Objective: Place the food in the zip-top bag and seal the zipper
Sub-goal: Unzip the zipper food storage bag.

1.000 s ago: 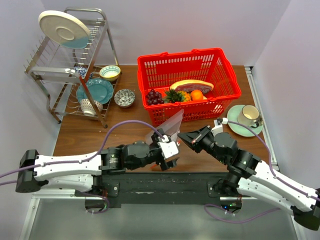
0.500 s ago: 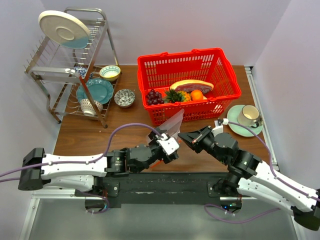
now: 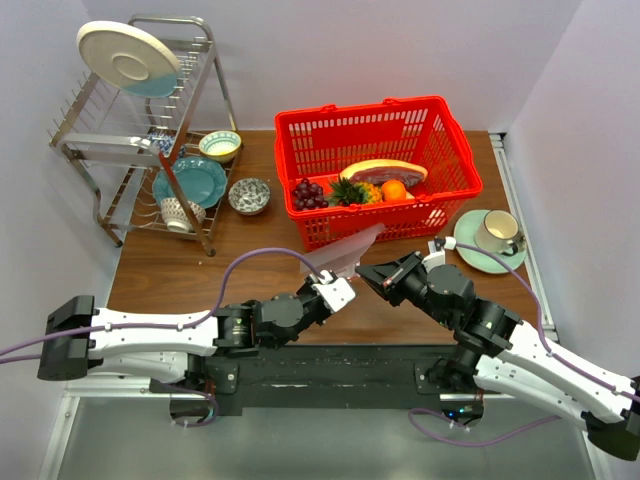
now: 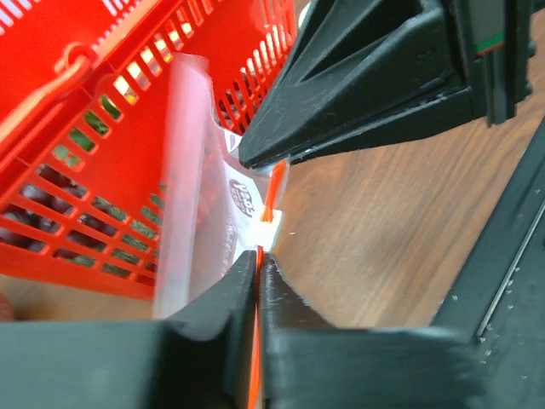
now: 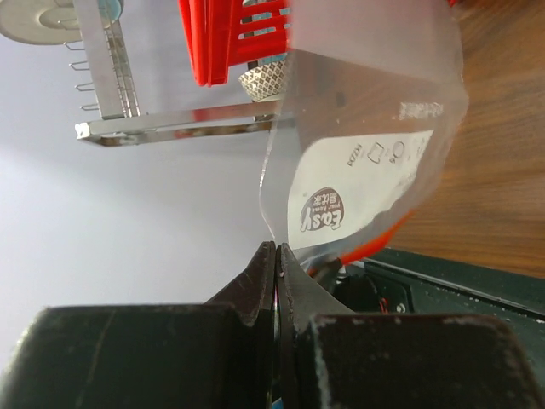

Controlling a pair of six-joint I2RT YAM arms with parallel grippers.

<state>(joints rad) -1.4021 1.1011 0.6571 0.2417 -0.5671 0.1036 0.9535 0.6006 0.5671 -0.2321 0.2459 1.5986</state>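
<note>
Now left claw (image 4: 258, 266) pinches thin red-orange zipper strip (image 4: 273, 192) on clear crinkly bag (image 5: 366, 102); strip runs toward right claw (image 5: 278, 252), pinching maybe same edge.

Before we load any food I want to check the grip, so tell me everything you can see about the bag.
The bag is a clear, crinkly plastic pouch with a red-orange zipper along its mouth and a white printed label. It looks empty and is held up in front of the red basket. The left end effector pinches the zipper strip; the right end effector pinches the edge nearby.
</note>
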